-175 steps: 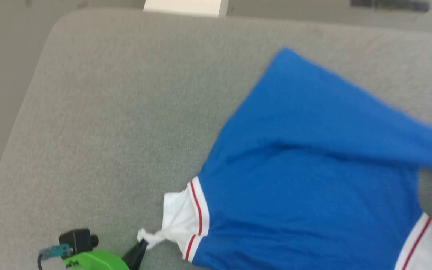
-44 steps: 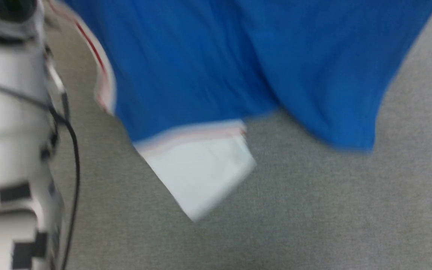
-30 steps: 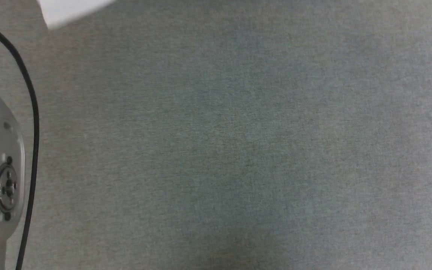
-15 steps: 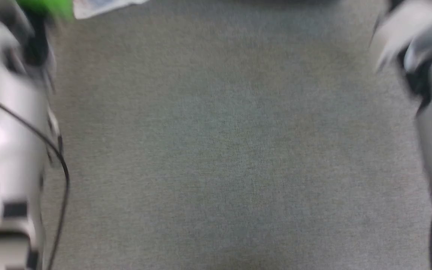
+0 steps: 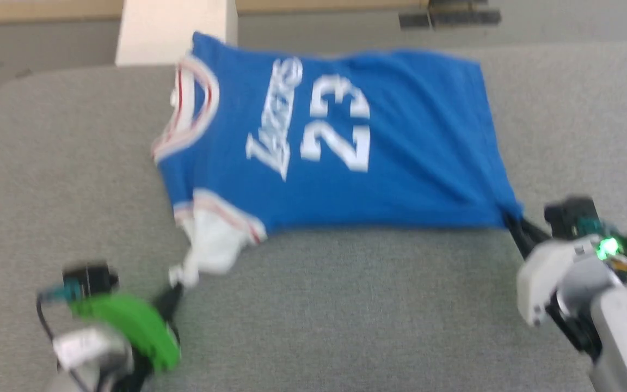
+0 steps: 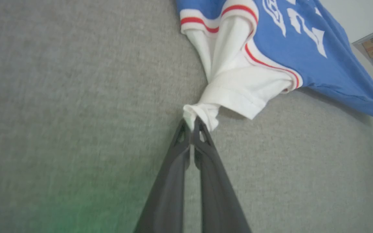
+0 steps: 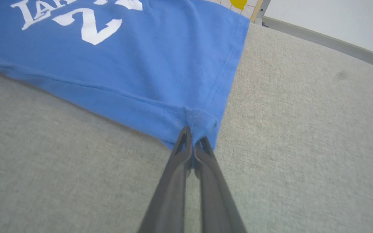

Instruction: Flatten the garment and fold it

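We start close to us. Low in the head view, at 8 o'clock, is our left gripper (image 5: 177, 286). Its two dark fingers are squeezed tight on the tip of the white sleeve (image 5: 210, 250). In the left wrist view a small bunch of white cloth is pinched between them, and the sleeve is pulled to a point.

At 4 o'clock is our right gripper (image 5: 511, 222). It is squeezed tight too, on the near bottom corner of the jersey (image 5: 400, 163). In the right wrist view the blue hem is bunched up right at the tips.

Both grippers are just above the grey table (image 5: 346, 326).

Past them, from the middle up to 12 o'clock, the jersey is spread out on the table, front side up. It lies sideways. The neck hole (image 5: 191, 109), with white and red trim, points to 9 o'clock, and the hem points to 3 o'clock. We can read the big white 23 (image 5: 335, 122) and a white word beside it. The near edge runs almost straight between our two grippers. We cannot tell if all of it lies flat.

Farthest away, at 11 o'clock, a pale post (image 5: 174, 30) stands behind the table.
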Available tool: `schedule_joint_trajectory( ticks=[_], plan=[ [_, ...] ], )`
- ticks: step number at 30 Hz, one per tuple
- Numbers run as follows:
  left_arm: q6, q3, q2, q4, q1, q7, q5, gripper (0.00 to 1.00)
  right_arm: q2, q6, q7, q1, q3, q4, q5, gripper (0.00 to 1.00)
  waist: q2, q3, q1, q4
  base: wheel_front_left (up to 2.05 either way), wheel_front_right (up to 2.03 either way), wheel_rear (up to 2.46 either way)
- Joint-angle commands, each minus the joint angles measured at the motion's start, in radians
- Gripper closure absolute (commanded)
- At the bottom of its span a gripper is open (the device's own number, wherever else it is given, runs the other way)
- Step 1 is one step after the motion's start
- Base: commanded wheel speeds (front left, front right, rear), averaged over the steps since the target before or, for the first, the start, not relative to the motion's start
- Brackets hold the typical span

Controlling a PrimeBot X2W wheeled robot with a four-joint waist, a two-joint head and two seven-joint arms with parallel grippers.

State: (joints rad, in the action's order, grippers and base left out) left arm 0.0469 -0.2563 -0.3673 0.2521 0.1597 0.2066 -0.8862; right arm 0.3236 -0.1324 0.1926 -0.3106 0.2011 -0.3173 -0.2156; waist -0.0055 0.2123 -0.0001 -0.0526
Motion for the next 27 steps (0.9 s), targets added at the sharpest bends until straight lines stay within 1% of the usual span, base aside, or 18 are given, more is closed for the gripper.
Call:
schedule_joint_trajectory(
  ticks=[1,5,9,15,18,20,24,27],
  plan=[
    [-0.021,-0.002,-0.012,-0.035,-0.07,0.022,-0.022,1.0,0.014,0.002,0.015,0.046,-0.007,0.027,-0.01,1.0,0.0055,-0.083,0.0001,0.025,0.0,0.0,0.0],
    [-0.068,0.013,-0.016,-0.139,-0.226,0.064,-0.077,1.0,0.029,0.002,0.06,0.16,-0.036,0.1,-0.038,1.0,0.0055,-0.107,0.0001,0.037,0.0,0.0,0.0],
    [-0.11,0.022,-0.033,-0.234,-0.348,0.093,-0.104,1.0,0.016,0.002,0.108,0.266,-0.088,0.171,-0.055,1.0,0.0055,-0.118,0.0001,0.05,0.0,0.0,0.0],
    [-0.173,0.036,-0.057,-0.342,-0.472,0.122,-0.117,1.0,-0.014,0.002,0.179,0.405,-0.157,0.276,-0.038,1.0,0.0055,-0.126,0.0001,0.062,0.0,0.0,0.0],
    [-0.19,0.041,-0.071,-0.368,-0.502,0.119,-0.103,1.0,-0.031,0.002,0.187,0.447,-0.175,0.31,-0.028,1.0,0.0055,-0.125,0.0001,0.066,0.0,0.0,0.0],
    [-0.186,0.042,-0.07,-0.386,-0.499,0.085,-0.078,1.0,-0.053,0.002,0.174,0.466,-0.192,0.329,-0.018,1.0,0.0055,-0.123,0.0001,0.069,0.0,0.0,0.0],
    [-0.132,0.022,-0.041,-0.402,-0.447,-0.045,0.003,1.0,-0.109,0.002,0.08,0.486,-0.206,0.365,0.012,1.0,0.0055,-0.118,0.0001,0.073,0.0,0.0,0.0],
    [-0.111,0.004,-0.016,-0.383,-0.391,-0.144,0.079,1.0,-0.133,0.002,0.001,0.488,-0.202,0.362,0.027,1.0,0.0055,-0.113,0.0001,0.072,0.0,0.0,0.0]
  ],
)
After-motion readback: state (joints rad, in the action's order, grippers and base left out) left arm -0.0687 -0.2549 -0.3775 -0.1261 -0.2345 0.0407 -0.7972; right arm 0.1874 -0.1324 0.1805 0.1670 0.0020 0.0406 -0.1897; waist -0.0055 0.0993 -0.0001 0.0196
